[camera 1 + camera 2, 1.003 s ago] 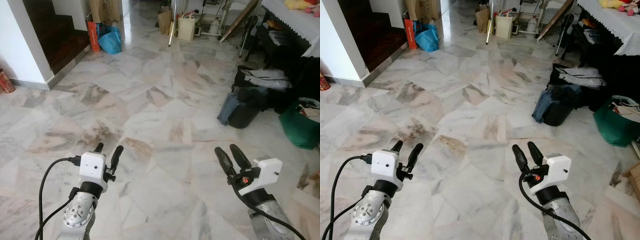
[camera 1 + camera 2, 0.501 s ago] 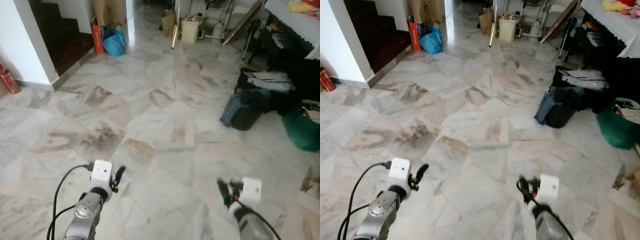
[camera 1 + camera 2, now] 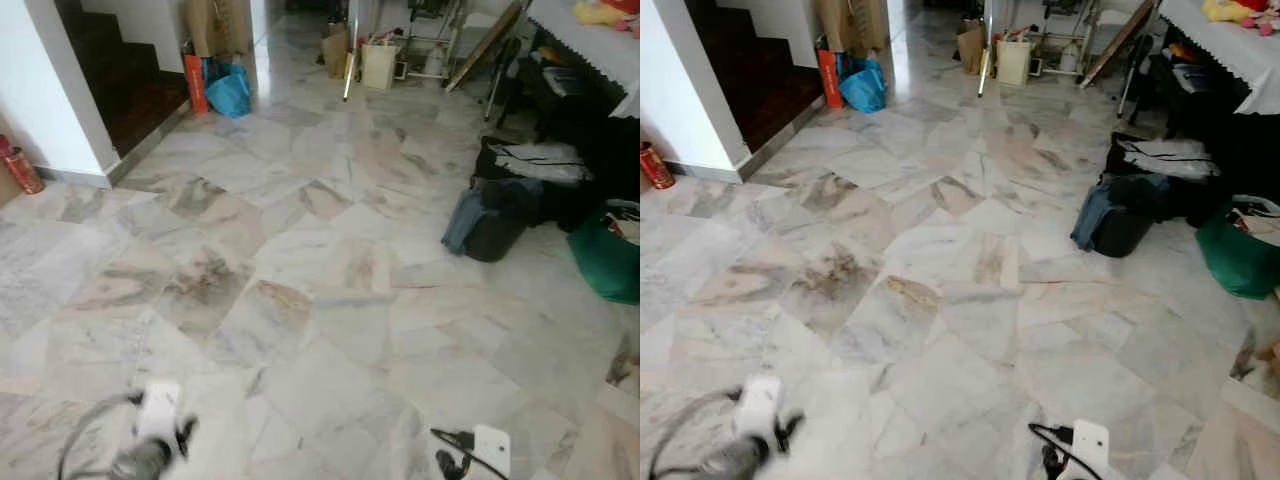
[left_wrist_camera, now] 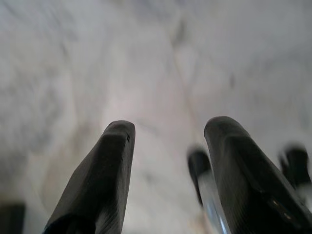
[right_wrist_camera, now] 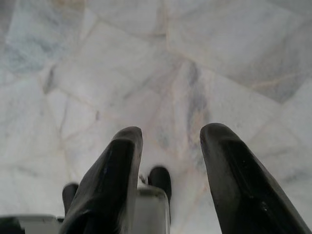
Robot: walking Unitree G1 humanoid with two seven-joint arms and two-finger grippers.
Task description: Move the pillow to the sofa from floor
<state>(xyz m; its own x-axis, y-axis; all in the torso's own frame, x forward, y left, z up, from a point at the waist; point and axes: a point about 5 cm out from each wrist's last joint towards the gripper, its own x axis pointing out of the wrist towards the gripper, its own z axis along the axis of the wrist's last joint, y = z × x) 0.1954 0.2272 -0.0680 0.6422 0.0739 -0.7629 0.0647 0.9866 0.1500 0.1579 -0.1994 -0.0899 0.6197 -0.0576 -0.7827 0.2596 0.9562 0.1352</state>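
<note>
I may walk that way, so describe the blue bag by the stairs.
The blue bag looks like thin, shiny plastic, crumpled and slumped rather than upright. It sits on the marble floor at the far left, at the foot of the dark stairs, right beside an upright red box. Its contents are hidden.

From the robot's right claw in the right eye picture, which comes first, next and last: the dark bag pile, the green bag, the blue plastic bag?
Measured from the right gripper, low in the picture:
1. Dark bag pile, ahead on the right.
2. Green bag, far right edge; roughly as near as the pile, too close to call.
3. Blue plastic bag, far back left, by the stairs.
</note>
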